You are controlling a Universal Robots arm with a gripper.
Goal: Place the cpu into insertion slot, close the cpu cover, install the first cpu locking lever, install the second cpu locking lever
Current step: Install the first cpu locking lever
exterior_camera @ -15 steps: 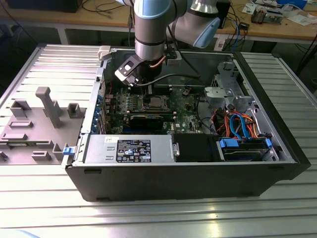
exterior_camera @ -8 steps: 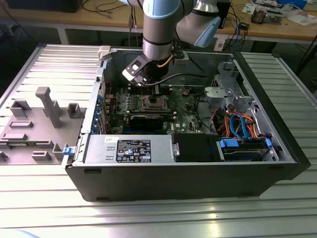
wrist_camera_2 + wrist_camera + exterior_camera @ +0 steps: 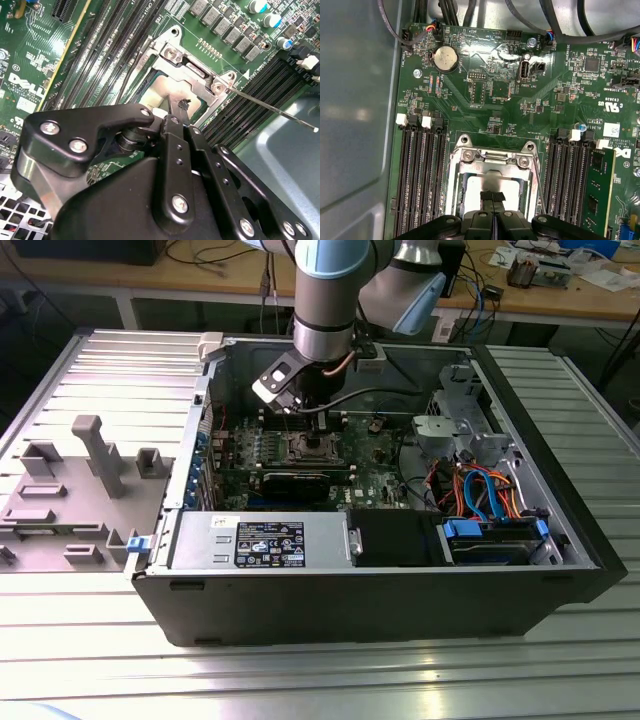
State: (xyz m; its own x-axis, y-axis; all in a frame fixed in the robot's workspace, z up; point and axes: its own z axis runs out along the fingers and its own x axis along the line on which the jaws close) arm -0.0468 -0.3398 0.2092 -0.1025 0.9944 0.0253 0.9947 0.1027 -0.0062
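Gripper [image 3: 492, 196] nearest: fingers [image 3: 505, 217] clenched together, nothing seen between them, tips just over the cpu [image 3: 487, 181]. It lies in the insertion slot [image 3: 312, 448], centre of the exterior view. Cpu cover [image 3: 192, 70] looks lowered and the locking lever [image 3: 270, 109] juts free, so likely the cover step, which calls for a straight, light press. Fixture tray [image 3: 70, 490] sits on the bench at the exterior view's left, cables [image 3: 490, 495] crowd its right.

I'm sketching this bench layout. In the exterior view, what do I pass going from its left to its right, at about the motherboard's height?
Grey fixture tray → computer case's left wall → insertion slot → silver drive cage.
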